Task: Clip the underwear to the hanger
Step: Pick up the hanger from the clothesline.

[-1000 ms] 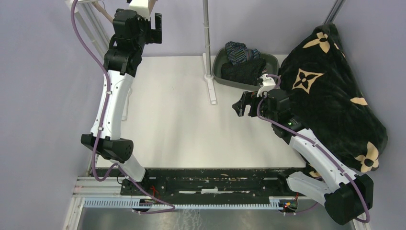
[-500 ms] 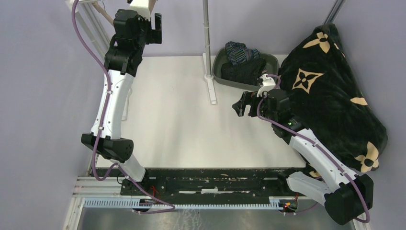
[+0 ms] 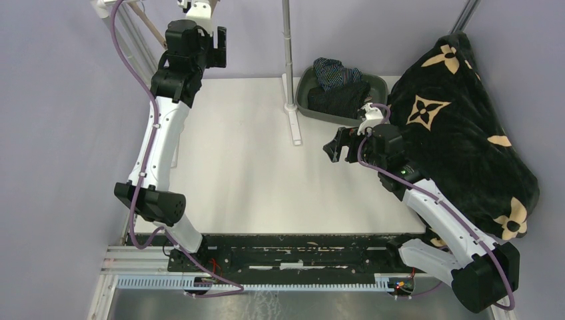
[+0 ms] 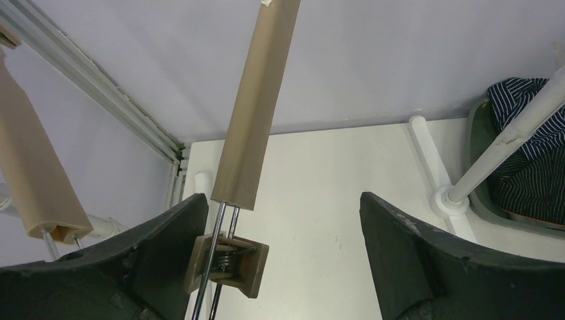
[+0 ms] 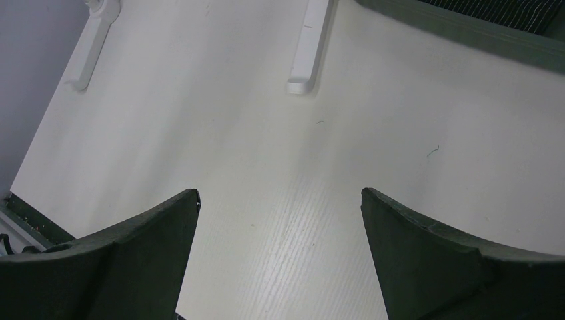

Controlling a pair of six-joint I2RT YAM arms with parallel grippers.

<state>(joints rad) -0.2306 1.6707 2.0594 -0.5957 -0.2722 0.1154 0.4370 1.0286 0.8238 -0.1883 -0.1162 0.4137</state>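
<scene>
The spread left gripper [image 4: 283,200] has the hanger clip [image 4: 230,263] off-centre, lower left beside one finger; closing may shove it aside. The right gripper [image 5: 280,193] is spread, empty.

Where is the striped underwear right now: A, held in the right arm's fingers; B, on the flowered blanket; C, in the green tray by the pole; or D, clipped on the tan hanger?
C: the two dark striped fabric garments lie heaped inside the grey-green plastic tray.

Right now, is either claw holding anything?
Left gripper: open, hanger clip between its jaws, not gripped.
Right gripper: open, holding nothing.
</scene>
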